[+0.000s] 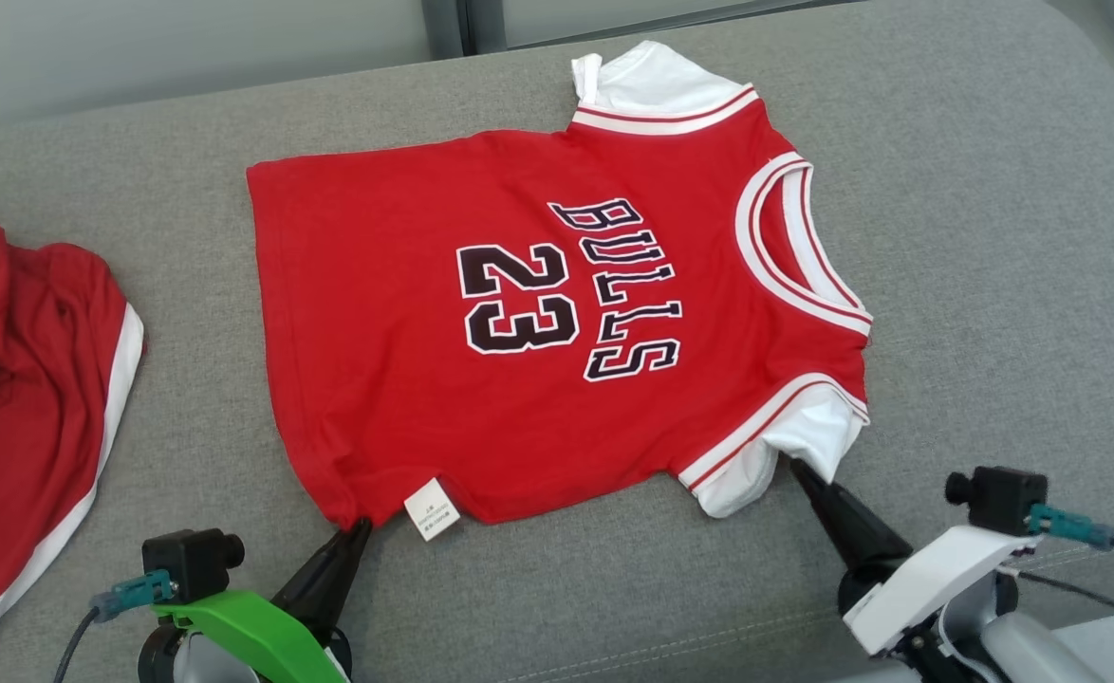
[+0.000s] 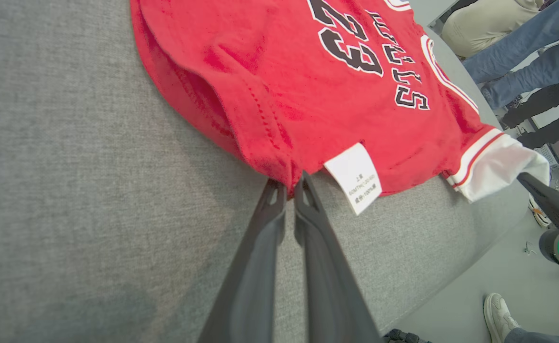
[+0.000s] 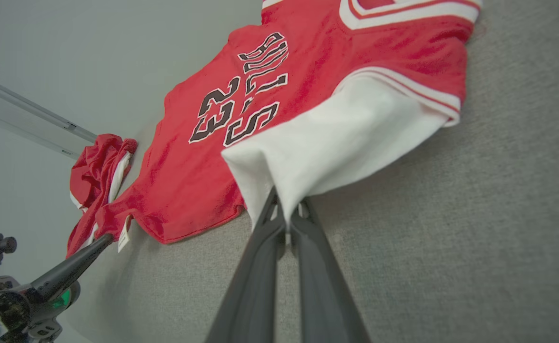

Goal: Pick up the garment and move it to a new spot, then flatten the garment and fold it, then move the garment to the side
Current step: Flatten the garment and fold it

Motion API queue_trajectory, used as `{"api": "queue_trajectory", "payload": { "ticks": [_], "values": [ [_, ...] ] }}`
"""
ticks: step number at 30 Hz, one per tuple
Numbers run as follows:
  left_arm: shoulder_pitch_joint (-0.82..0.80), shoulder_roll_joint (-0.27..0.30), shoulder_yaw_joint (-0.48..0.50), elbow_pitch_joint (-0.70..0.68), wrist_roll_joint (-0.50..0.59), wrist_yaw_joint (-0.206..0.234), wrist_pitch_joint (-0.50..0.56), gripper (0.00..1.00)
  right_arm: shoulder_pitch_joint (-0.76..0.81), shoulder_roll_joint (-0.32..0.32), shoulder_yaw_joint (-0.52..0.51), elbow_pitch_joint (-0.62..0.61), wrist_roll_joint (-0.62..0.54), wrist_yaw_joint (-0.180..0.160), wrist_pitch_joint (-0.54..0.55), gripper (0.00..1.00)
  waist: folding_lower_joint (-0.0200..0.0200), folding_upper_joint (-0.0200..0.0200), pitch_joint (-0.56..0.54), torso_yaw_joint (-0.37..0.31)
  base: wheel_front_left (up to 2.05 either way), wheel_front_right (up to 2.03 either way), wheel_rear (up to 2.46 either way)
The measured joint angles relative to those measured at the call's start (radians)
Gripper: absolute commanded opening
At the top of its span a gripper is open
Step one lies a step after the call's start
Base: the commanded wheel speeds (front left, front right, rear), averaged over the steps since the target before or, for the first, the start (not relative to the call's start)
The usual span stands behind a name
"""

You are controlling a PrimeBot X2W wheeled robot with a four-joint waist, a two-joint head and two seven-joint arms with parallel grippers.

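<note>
The left gripper [image 1: 360,525] pinches the shirt [image 1: 405,379] hem [image 1: 377,507], the right gripper [image 1: 797,467] its white sleeve [image 1: 813,436], both at six o'clock. Lift evenly toward twelve.

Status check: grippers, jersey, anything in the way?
Left gripper shut on jersey hem corner, by the label. Right gripper shut on white sleeve. Jersey flat on grey cushion. Second red garment at left, apart.

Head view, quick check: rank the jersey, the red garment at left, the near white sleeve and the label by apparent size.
1. Jersey: largest.
2. Red garment: next, though the frame edge cuts it off, so its full size is unsure.
3. White sleeve.
4. Label: smallest.
</note>
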Motion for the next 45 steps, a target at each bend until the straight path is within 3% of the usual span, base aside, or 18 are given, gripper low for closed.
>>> {"api": "queue_trajectory", "payload": {
  "ticks": [6,9,13,18,24,31,45],
  "values": [
    [0.035,0.096,-0.003,-0.14,-0.094,0.0,0.105,0.0,0.0,-0.127,-0.08,-0.14,0.146,0.0,0.055,0.0,0.0,0.0,0.013,-0.016,0.0,0.0,0.0],
    [0.059,0.156,0.054,-0.215,-0.156,0.0,0.153,0.0,0.011,-0.198,-0.112,-0.185,0.203,0.0,0.109,0.0,0.0,0.0,0.025,-0.017,0.0,0.0,0.0],
    [0.061,0.219,0.098,-0.265,-0.164,0.0,0.202,0.0,0.011,-0.225,-0.121,-0.237,0.263,0.0,0.154,0.0,0.0,0.0,0.045,-0.013,0.0,0.0,0.0],
    [0.043,0.238,0.101,-0.337,-0.202,0.0,0.28,0.0,-0.015,-0.23,-0.121,-0.293,0.336,0.0,0.21,0.0,0.0,0.0,0.083,-0.005,0.0,0.0,0.0],
    [-0.026,0.311,0.107,-0.392,-0.202,0.005,0.375,0.0,-0.12,-0.278,-0.15,-0.325,0.356,0.0,0.275,0.0,0.0,0.0,0.141,0.006,0.0,0.0,0.0],
    [-0.125,0.336,0.144,-0.418,-0.267,0.044,0.464,0.0,-0.217,-0.32,-0.193,-0.312,0.394,0.0,0.337,0.0,0.0,0.0,0.208,0.019,0.0,0.0,0.0],
    [-0.25,0.337,0.139,-0.379,-0.34,0.111,0.603,0.0,-0.324,-0.293,-0.157,-0.249,0.406,0.0,0.405,0.0,0.0001,0.0,0.266,0.033,0.0,0.0,0.0]
  ]
}}
